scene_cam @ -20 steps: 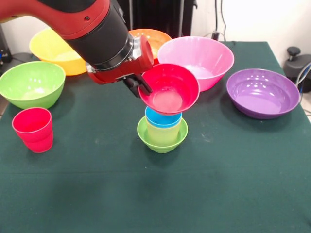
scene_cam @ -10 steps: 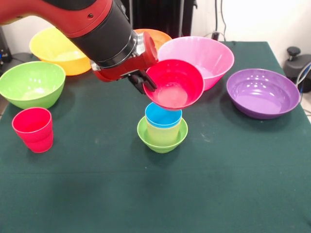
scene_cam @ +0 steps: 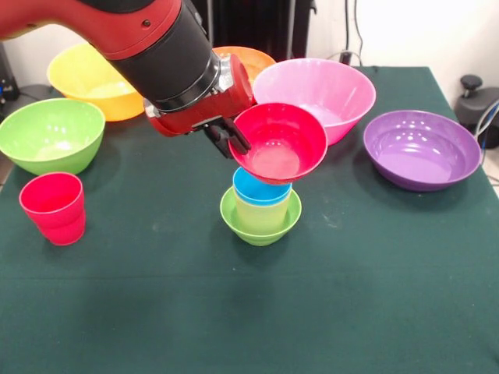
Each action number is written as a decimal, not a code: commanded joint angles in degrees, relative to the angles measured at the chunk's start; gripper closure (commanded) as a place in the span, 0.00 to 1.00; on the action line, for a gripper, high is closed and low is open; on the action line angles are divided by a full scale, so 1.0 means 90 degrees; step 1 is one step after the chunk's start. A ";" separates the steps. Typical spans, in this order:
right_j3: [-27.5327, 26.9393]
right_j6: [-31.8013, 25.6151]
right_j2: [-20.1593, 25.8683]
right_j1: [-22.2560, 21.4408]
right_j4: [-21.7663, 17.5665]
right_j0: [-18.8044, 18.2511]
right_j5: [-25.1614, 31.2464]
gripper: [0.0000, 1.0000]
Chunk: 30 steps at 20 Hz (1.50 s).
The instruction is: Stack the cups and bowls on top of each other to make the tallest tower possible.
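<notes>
My gripper [scene_cam: 232, 139] is shut on the left rim of the small red bowl [scene_cam: 279, 144] and holds it tilted in the air. Its bottom hangs just above the tower [scene_cam: 261, 210]. That tower is a small lime-green bowl [scene_cam: 234, 216] with a pale yellow cup [scene_cam: 261, 214] in it and a blue cup [scene_cam: 261, 188] nested on top. A red cup [scene_cam: 53, 207] stands alone at the left.
Around the back stand a large green bowl [scene_cam: 51, 134], a yellow bowl [scene_cam: 86, 82], an orange bowl [scene_cam: 245, 64] partly behind my arm, and a pink bowl [scene_cam: 320, 93]. A wide purple bowl [scene_cam: 422, 149] sits at the right.
The red bowl shifted slightly right and is at about the same height as before. The tower and other bowls stayed put.
</notes>
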 commanded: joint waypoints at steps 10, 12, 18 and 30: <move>0.0262 -0.2098 0.0322 0.0401 -0.0733 -0.0037 -0.0420 1.00; 0.0262 -0.2109 0.0326 0.0403 -0.0768 -0.0049 -0.0439 1.00; 0.0280 -0.2147 0.0348 0.0419 -0.0857 -0.0098 -0.0489 1.00; 0.0279 -0.2133 0.0437 0.0451 -0.1125 -0.0163 -0.0633 1.00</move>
